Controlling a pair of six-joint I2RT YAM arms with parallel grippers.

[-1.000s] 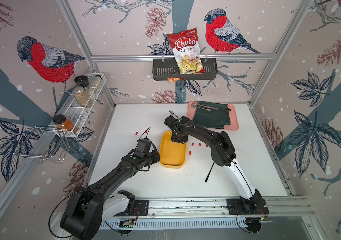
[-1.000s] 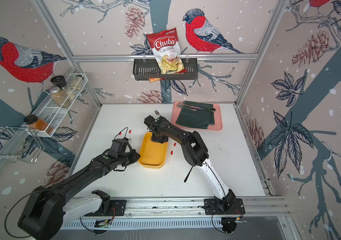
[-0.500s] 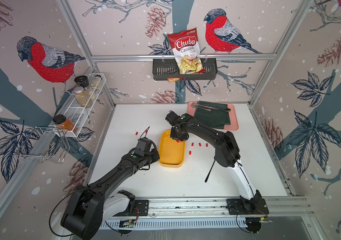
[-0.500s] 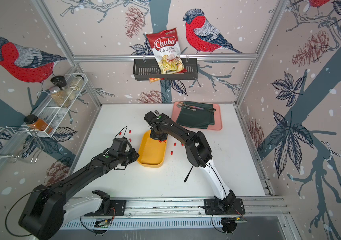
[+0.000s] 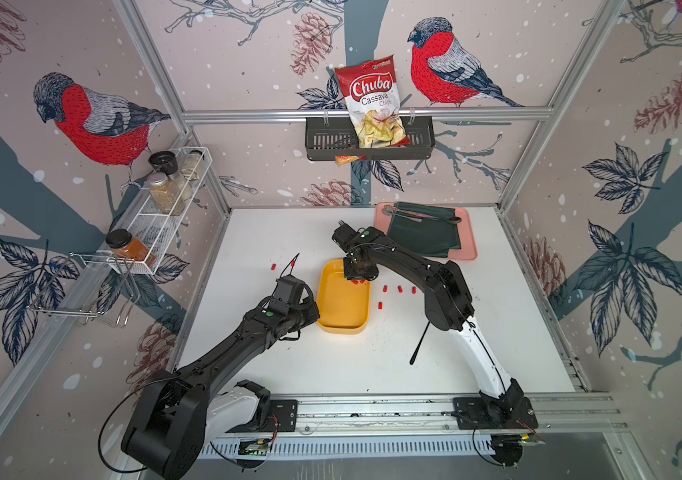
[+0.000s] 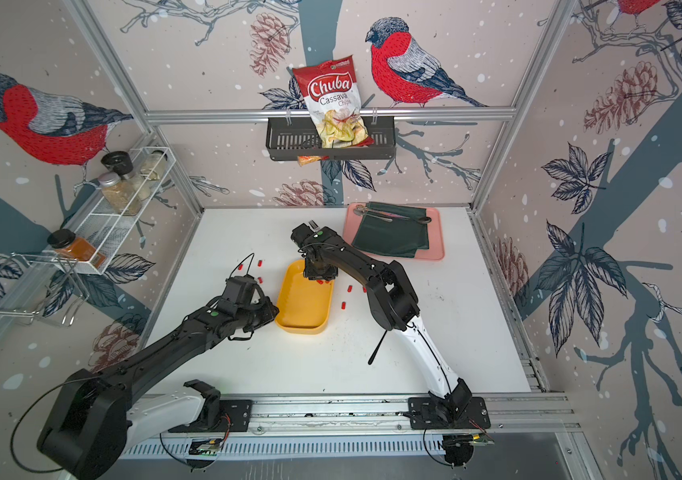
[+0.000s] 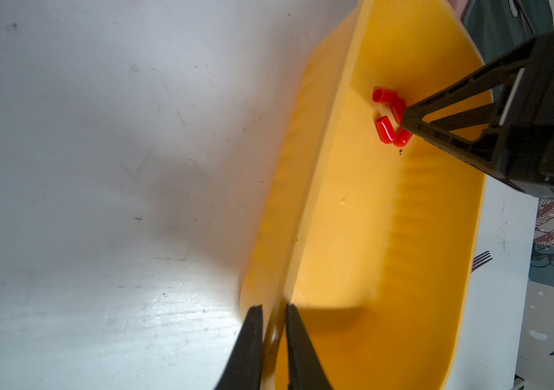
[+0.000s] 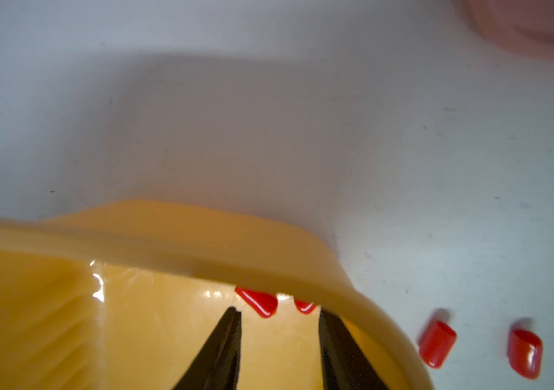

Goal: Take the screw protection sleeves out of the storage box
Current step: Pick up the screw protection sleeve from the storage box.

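Centre left, the left gripper [image 7: 274, 309] is clamped on the storage box [image 5: 343, 299] rim, apparently to steady it. Mid-frame, the right gripper [image 8: 278, 310], jaws apart, hangs over the screw protection sleeves [image 7: 385, 130] lying inside. To the right, loose sleeves [image 5: 399, 289] rest on the table [image 5: 289, 374]. Upper centre, the bag [image 5: 372, 104] reads "Chuba Cassava Chips".

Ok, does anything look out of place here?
A metal fork lies loose on the white table, tines poking out behind the right arm, apart from the cutlery on the flat pink tray. Nothing looks damaged.

Yellow box [image 5: 341, 309] — red sleeves [image 5: 358, 281] inside
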